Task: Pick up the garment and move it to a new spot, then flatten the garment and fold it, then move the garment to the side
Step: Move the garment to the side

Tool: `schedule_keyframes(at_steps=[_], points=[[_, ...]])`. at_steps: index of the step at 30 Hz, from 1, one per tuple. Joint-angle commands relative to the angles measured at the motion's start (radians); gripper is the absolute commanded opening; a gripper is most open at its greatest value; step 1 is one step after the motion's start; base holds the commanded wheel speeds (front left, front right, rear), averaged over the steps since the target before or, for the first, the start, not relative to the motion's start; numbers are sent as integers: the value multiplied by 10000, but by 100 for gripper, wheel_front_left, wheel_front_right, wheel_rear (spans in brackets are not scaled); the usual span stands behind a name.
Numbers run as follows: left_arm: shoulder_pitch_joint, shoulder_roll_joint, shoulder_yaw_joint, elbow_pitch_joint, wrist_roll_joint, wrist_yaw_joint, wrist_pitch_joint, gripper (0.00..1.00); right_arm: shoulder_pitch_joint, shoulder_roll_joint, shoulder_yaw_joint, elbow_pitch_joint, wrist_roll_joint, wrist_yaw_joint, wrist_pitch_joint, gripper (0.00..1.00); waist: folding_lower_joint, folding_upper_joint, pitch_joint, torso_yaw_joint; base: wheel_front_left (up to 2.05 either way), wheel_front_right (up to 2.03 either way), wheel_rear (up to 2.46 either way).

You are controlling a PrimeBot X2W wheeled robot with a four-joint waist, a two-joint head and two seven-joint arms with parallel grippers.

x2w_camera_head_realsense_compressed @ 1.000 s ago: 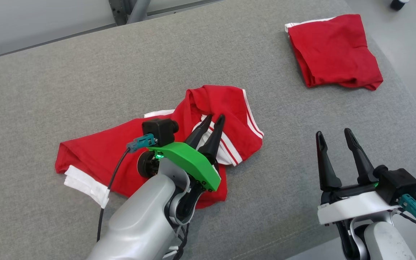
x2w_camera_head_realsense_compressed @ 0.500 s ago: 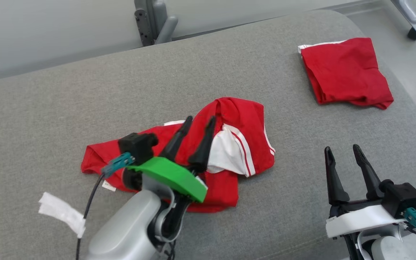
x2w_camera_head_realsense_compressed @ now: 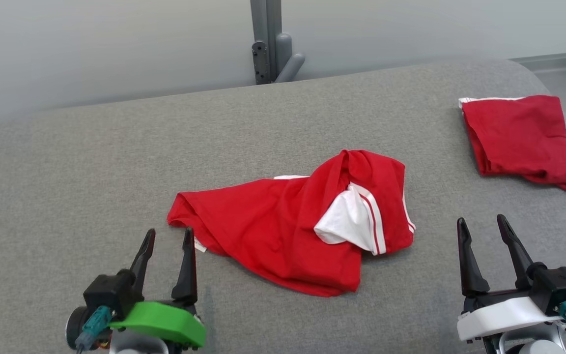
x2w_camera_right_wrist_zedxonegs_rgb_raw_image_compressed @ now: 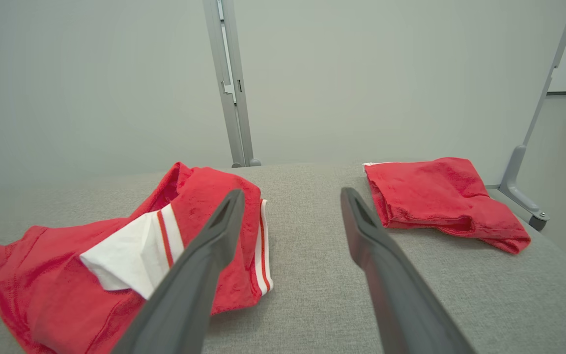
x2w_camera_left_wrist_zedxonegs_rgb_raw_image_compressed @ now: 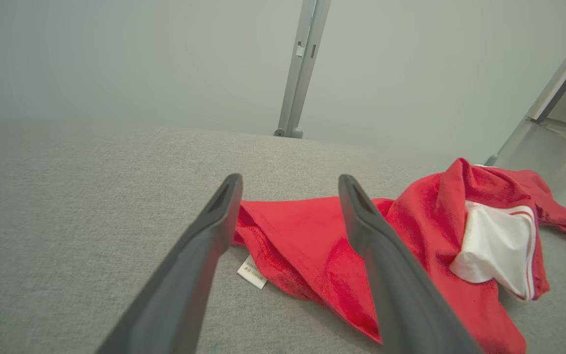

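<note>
Head view: shows the red garment (x2w_camera_head_realsense_compressed: 273,236) crumpled at the middle of the grey padded surface (x2w_camera_head_realsense_compressed: 91,172), with a white striped part turned up on its right half. Shows the left gripper (x2w_camera_head_realsense_compressed: 170,231) at lower left, fingers spread wide, holding nothing, tips just short of the cloth's left corner. Shows the right gripper (x2w_camera_head_realsense_compressed: 481,220) at lower right, equally wide and empty, clear of the cloth. Shows a folded red garment (x2w_camera_head_realsense_compressed: 519,137) at the far right, well apart.

Left wrist view: looks between spread, empty fingers at the cloth's corner and a white label (x2w_camera_left_wrist_zedxonegs_rgb_raw_image_compressed: 252,271).

Right wrist view: looks between spread, empty fingers at bare surface, crumpled cloth on one side, folded cloth on the other.
</note>
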Motion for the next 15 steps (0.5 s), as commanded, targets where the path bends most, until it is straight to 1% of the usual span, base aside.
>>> schedule_keyframes(at_steps=[1, 3, 6, 8, 10, 12, 15], points=[[293, 46, 108, -16, 114, -16, -24, 100, 97, -7, -8, -26, -17, -1, -28, 100, 0, 36, -296, 415, 0, 0, 0], [762, 199, 488, -29, 586, -114, -24, 100, 142, -5, 56, -28, -72, -1, -28, 100, 0, 36, -347, 542, 0, 0, 0], [1573, 22, 1152, -79, 724, -448, -23, 100, 250, -10, 49, 23, -158, -1, -28, 100, 0, 36, -413, 756, 0, 0, 0], [2022, -86, 1553, -183, 917, -747, -25, 100, 287, -7, 60, 73, -235, -1, -28, 100, 0, 36, -460, 876, 0, 0, 0], [2492, -139, 1947, -197, 1198, -1008, -25, 100, 342, -7, 113, 144, -300, -1, -28, 100, 0, 36, -492, 975, 0, 0, 0], [2846, -200, 2268, -232, 1546, -1360, -25, 100, 403, -4, 234, 236, -350, -1, -28, 100, 0, 36, -534, 1038, 0, 0, 0], [3307, -408, 2882, -279, 2020, -1683, -25, 100, 491, -15, 282, 360, -364, -2, -28, 100, 0, 36, -604, 1148, 0, 0, 0]])
